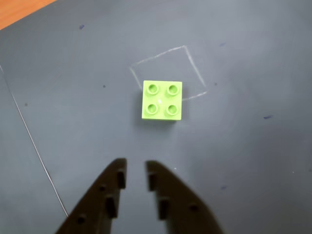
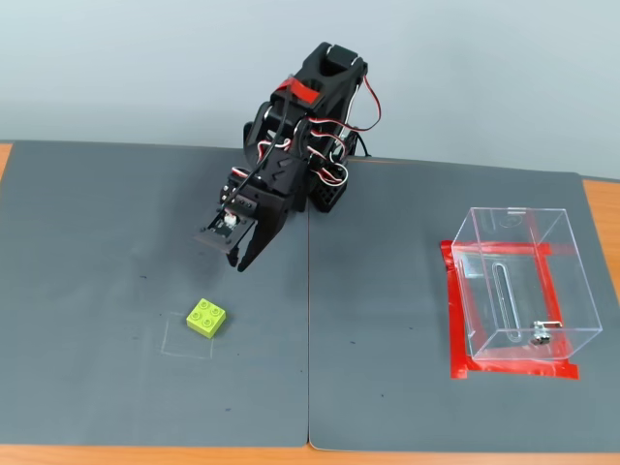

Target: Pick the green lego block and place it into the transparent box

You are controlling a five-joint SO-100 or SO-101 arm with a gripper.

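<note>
Green lego block (image 1: 162, 100) lies studs-up on the grey counter (image 1: 253, 161) in the wrist view, just ahead of the hand (image 1: 135, 174), whose fingers stand slightly parted and empty. From the fixed view, the hand (image 2: 238, 262) seems to hover above it, with the transparent box (image 2: 521, 281) well off to the side.

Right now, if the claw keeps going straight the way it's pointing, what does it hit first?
Probably the green block. In the wrist view it sits just ahead of the barely open claw, slightly to the right of its centre line, with bare mat between them. Depth is unclear, so it could touch the mat just short.
</note>
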